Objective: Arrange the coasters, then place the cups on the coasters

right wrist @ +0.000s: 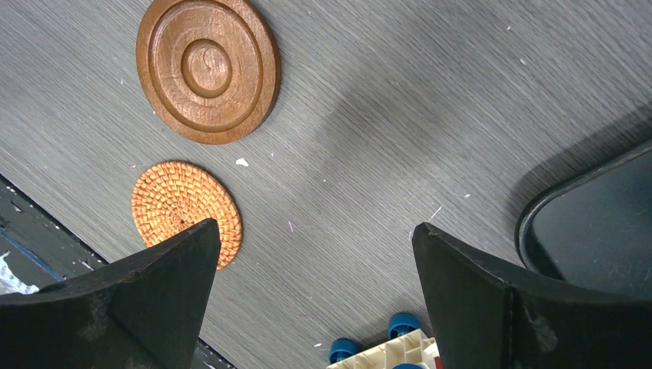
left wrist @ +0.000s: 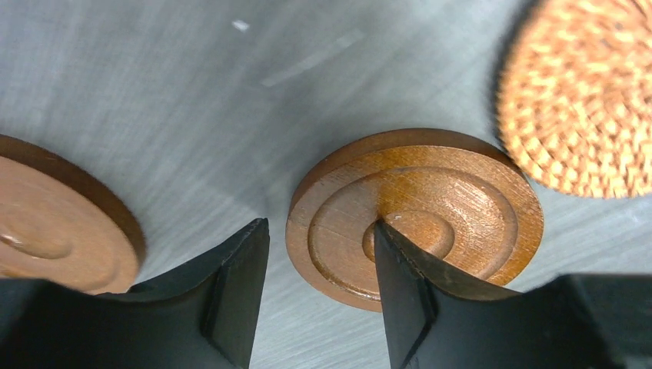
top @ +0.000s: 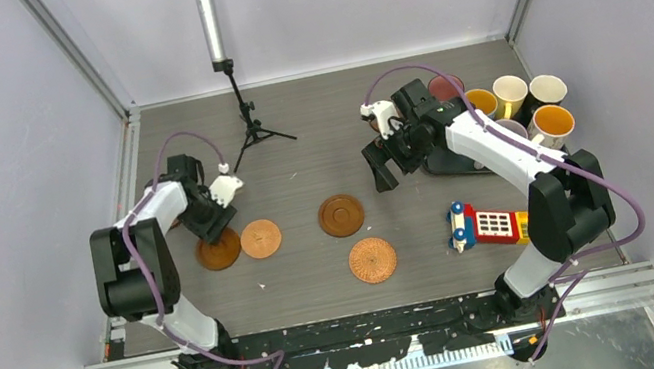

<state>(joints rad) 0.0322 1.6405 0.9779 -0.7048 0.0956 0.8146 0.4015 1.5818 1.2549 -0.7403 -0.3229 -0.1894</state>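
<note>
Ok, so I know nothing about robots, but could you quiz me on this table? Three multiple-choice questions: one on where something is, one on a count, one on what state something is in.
1. Where do the mugs stand?
A. mid-table
B. bunched in the far right corner
C. along the near edge

2. How many woven coasters lie out?
A. one
B. two
C. four

3. The right hand is:
A. open and empty
B. clamped on a mug
C. shut on a coaster

Answers:
1 B, the top view shows them clustered at the far right.
2 B, two orange-brown woven discs lie among the darker ringed coasters.
3 A, its fingers stand wide apart with only bare table between them.
</note>
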